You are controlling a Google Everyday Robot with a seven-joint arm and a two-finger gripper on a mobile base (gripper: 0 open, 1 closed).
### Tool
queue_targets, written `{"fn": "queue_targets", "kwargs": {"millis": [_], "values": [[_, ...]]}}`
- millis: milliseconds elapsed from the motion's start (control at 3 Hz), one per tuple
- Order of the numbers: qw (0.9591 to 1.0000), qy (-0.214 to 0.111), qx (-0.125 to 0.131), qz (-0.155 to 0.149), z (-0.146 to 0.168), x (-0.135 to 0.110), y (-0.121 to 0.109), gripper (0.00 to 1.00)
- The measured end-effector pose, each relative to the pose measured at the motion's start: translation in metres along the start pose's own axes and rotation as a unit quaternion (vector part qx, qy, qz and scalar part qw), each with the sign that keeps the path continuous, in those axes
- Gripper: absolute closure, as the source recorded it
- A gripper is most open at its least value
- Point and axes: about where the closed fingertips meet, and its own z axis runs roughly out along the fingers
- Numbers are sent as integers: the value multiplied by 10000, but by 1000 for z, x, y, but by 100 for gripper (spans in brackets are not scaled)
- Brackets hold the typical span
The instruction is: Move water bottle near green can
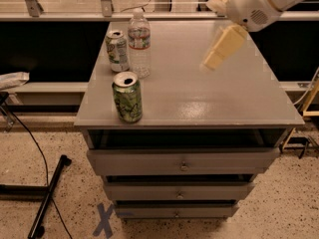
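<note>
The water bottle (139, 44) stands upright at the back left of the grey cabinet top (209, 98), its white cap up. It stands right beside a paler white-and-green can (117, 50). The green can (127, 97) stands upright near the front left edge, in front of the bottle and a short gap from it. My gripper (211, 34) hangs in the air over the back right of the top, well to the right of the bottle. Its cream fingers (223, 46) are spread apart and hold nothing.
The cabinet has drawers (182, 162) below the top. A railing and dark panels run behind it. A black cable and stand leg (47, 195) lie on the speckled floor at the left. A blue X (103, 219) is taped on the floor in front.
</note>
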Motion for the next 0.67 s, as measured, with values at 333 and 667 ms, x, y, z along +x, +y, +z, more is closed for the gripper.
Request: {"fn": "queue_targets", "kwargs": {"millis": [333, 667], "values": [[9964, -819, 166, 123, 34, -38, -40, 0], [9901, -1259, 360, 509, 66, -55, -70, 0]]}}
